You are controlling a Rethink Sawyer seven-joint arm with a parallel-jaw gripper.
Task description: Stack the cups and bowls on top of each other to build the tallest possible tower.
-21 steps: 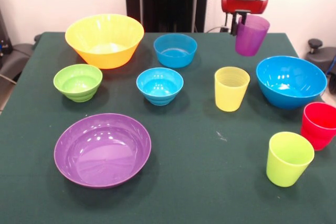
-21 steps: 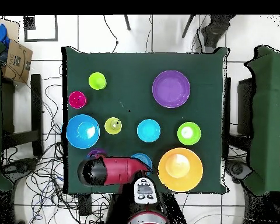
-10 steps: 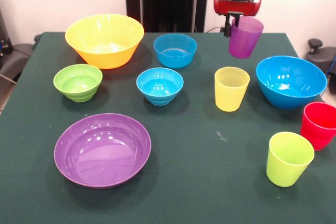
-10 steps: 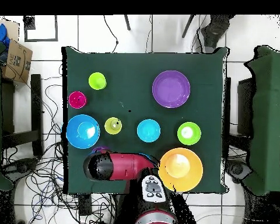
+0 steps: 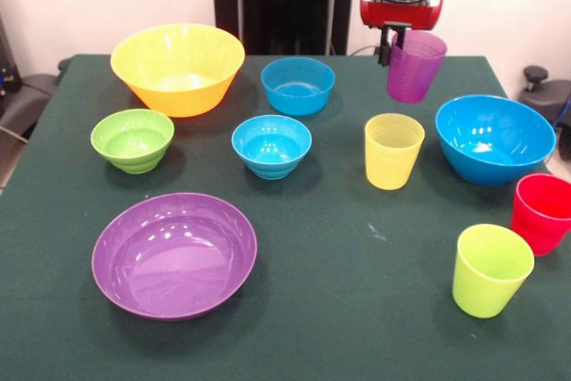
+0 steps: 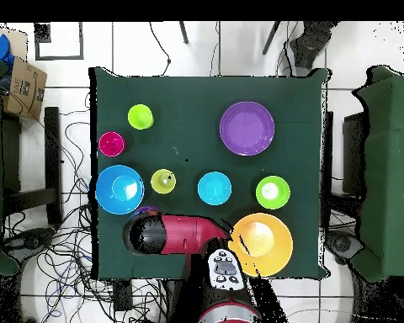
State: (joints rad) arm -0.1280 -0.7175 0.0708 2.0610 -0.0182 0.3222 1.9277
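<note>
we read the claw (image 5: 399, 42) as clamped on the rim of the purple cup (image 5: 415, 67), one finger inside the wall and one outside, cup hanging clear of the counter (image 5: 339, 247) and a little tilted. taking the yellow cup (image 5: 393, 151) as landmark: the purple cup hangs above and just behind it, the large blue bowl (image 5: 493, 138) sits just to its right, the red cup (image 5: 542, 212) and the lime green cup (image 5: 490, 269) are nearer the camera on that same right side, the two small blue bowls (image 5: 272, 145) lie to its left, the small green bowl (image 5: 132, 139) and the large yellow-orange bowl (image 5: 177, 68) are well off to the left, and the wide purple bowl (image 5: 175, 254) is left and towards the camera. nothing is stacked yet, so we judge the tower unstarted. risks as we see them: a one-sided rim pinch on smooth plastic could let the cup swing or slip in transit; a tilted cup could catch the rim of whatever it is lowered into and tip it; a low carry could clip the yellow cup or the blue bowl. writing: none legible on cups or bowls; in the overhead view a cardboard box (image 6: 24, 87) beside the counter carries dark print, too small for us to read.
</note>
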